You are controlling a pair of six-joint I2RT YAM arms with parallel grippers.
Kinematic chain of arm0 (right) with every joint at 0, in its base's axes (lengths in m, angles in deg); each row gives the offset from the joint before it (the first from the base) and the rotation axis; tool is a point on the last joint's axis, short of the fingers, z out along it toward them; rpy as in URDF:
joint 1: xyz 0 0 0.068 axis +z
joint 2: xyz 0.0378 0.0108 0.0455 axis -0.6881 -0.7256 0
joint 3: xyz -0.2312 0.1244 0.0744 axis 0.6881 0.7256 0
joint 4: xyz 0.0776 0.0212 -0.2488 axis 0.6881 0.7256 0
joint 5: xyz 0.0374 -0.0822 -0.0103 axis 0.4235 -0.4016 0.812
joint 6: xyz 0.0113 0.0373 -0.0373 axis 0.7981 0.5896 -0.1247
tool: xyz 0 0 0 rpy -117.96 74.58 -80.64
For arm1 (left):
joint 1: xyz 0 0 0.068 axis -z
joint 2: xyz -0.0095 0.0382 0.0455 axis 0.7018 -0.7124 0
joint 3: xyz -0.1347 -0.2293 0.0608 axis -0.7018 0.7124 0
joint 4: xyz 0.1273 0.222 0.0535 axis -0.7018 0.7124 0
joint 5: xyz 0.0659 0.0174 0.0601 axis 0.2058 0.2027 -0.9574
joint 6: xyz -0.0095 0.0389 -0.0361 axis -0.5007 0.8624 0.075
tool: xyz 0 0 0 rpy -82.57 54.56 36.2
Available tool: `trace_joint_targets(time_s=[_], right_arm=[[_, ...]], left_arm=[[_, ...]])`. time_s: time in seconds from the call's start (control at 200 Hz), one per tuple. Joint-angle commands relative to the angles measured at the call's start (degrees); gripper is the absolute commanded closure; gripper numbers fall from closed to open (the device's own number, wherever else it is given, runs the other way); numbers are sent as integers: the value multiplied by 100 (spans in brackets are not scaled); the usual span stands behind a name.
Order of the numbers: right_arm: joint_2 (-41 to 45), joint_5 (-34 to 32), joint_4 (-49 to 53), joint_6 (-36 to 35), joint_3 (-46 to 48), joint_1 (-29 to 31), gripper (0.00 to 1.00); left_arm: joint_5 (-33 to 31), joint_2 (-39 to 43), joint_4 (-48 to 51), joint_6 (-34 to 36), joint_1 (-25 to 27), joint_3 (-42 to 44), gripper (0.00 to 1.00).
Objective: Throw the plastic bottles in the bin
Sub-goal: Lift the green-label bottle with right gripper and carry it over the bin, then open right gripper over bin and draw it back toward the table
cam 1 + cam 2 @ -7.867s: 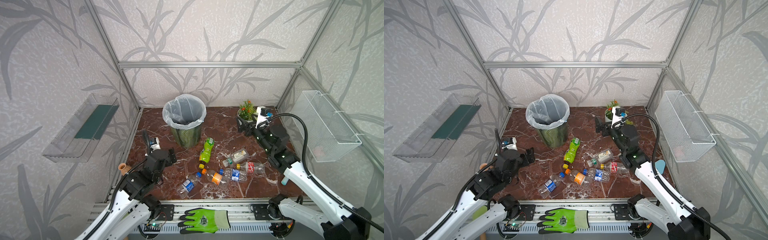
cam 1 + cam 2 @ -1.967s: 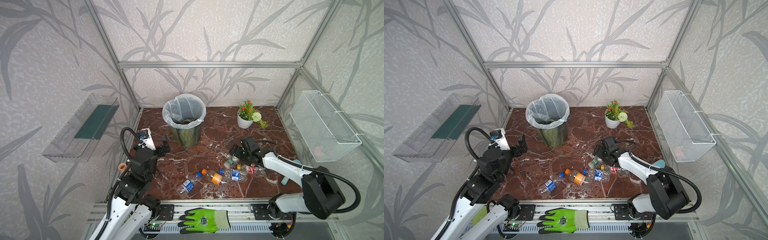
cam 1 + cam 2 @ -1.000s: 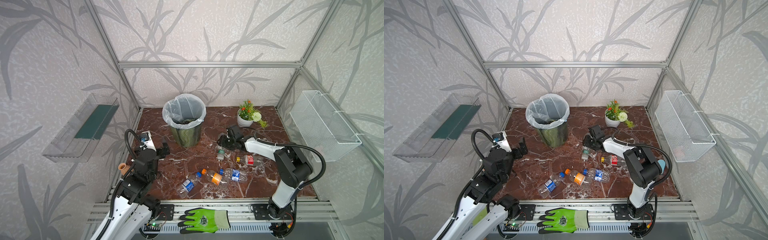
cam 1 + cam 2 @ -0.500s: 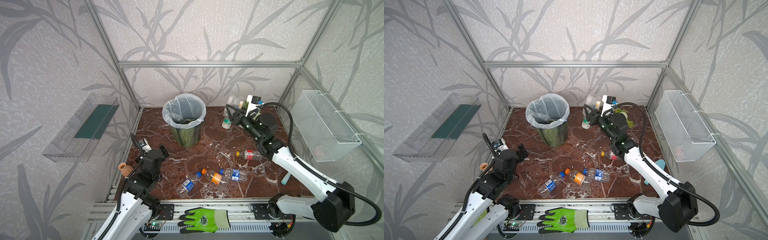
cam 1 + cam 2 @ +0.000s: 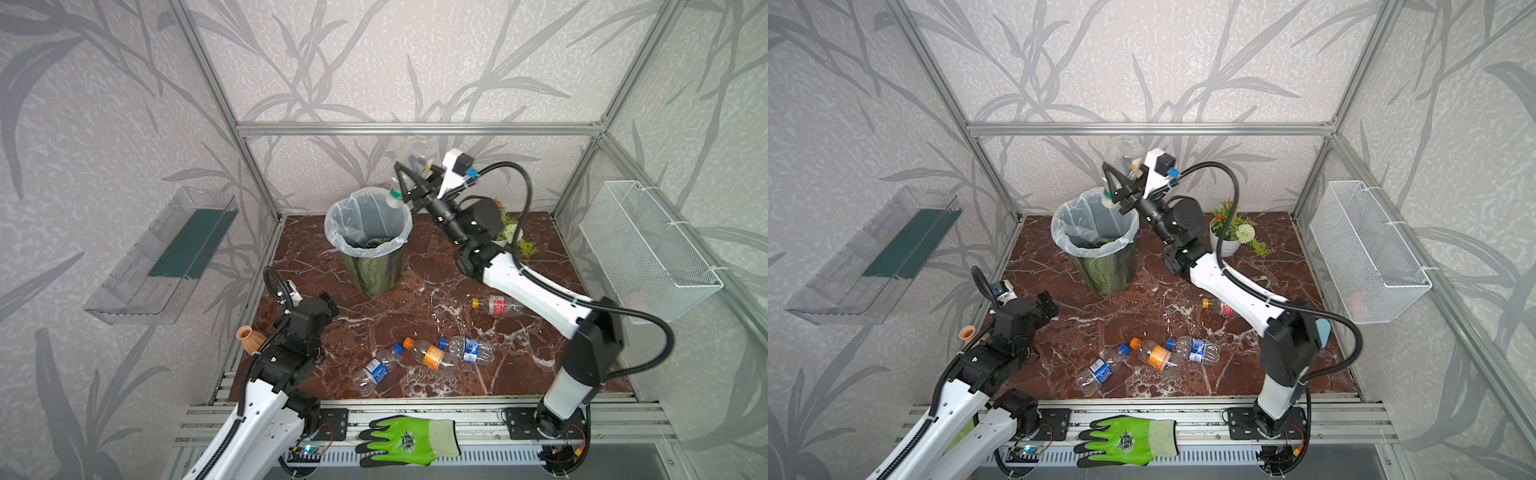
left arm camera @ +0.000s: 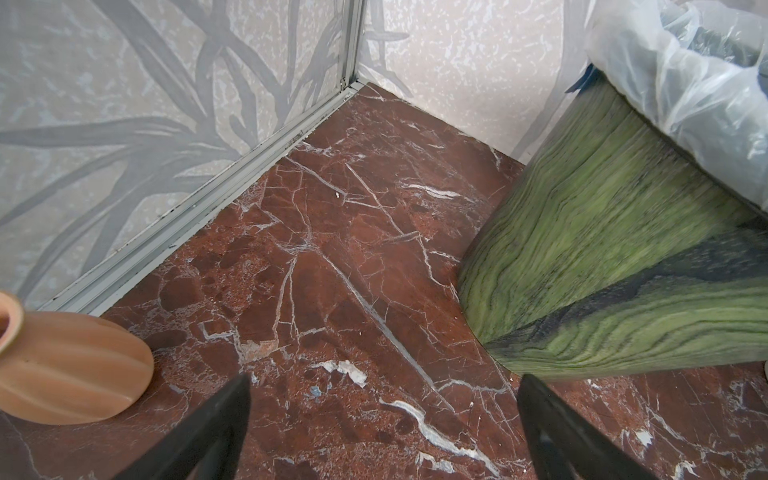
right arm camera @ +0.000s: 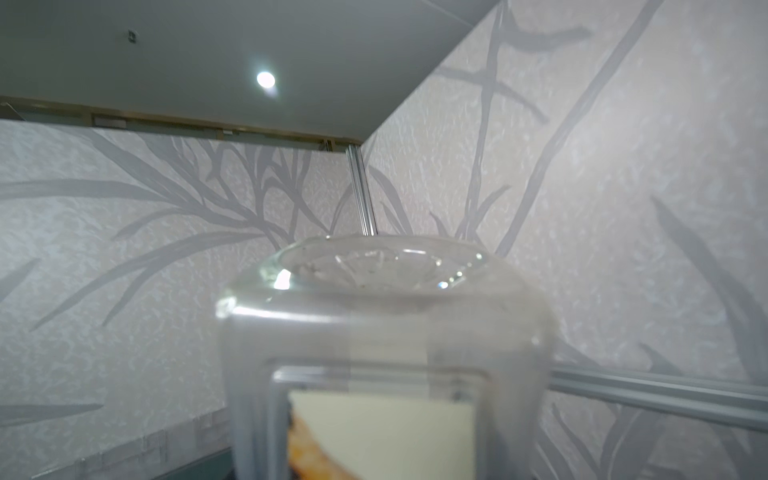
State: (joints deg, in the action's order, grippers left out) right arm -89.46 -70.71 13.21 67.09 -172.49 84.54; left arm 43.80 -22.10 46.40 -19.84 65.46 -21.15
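There's the right gripper, clamped on the clear bottle, cap down, just above the far right rim of the bin. It looks empty, so likely light, slick and easy to crush; mid-body across the label seems the best pinch. The left gripper gapes wide, low at near left. Four more bottles lie on the marble floor.

Both top views look down from the front, sharing the bin.
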Motion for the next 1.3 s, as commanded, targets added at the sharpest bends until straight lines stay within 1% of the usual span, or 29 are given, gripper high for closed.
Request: trace_joint_targets(time_s=[0.0,0.065,0.115,0.17,0.225,0.33,0.38,0.53,0.64,0.72,0.775,0.84,0.95,1.08,1.219,1.299], right_arm=[[-842,64,1484,-91,-734,-5,38],[-886,6,2008,-312,-1191,-14,26],[-699,-47,2224,-568,-1382,-19,17],[-359,-166,2299,-883,-1401,-15,12],[101,-339,2202,-1097,-1155,-19,7],[1026,-469,2056,-1352,-399,-12,6],[1443,-640,2002,-1447,40,-18,4],[2472,-1033,1895,-1372,1483,-204,3],[3204,-1319,1909,-1070,2592,-441,3],[3769,-1483,1994,-810,3445,-664,3],[4162,-1742,2236,-645,4003,-823,3],[4646,-2019,2664,-232,4646,-1052,2],[5448,-2087,3523,654,5625,-1526,2],[6341,-2278,4320,1454,6587,-1906,2],[7095,-2322,4547,2114,7345,-2184,2],[7246,-2256,4645,2400,7536,-2359,3]], left_arm=[[17,22,169,-71,-41,-187,1],[23,43,221,49,-57,-263,1],[15,65,239,128,-49,-314,1],[13,92,229,199,-52,-334,1],[41,109,184,220,-50,-351,1],[138,140,80,245,-50,-350,1],[214,143,11,289,-50,-357,1],[570,91,-158,654,-57,-446,1],[855,14,-241,860,-52,-531,1],[1084,-39,-254,860,-43,-578,1],[1244,-66,-318,817,-42,-555,1],[1491,-78,-444,749,-25,-469,1],[1719,-124,-555,712,64,-364,1],[1545,-295,-529,902,490,-430,1],[1052,-690,-601,1342,1321,-603,1],[1120,-1051,-684,1548,1615,-732,1]])
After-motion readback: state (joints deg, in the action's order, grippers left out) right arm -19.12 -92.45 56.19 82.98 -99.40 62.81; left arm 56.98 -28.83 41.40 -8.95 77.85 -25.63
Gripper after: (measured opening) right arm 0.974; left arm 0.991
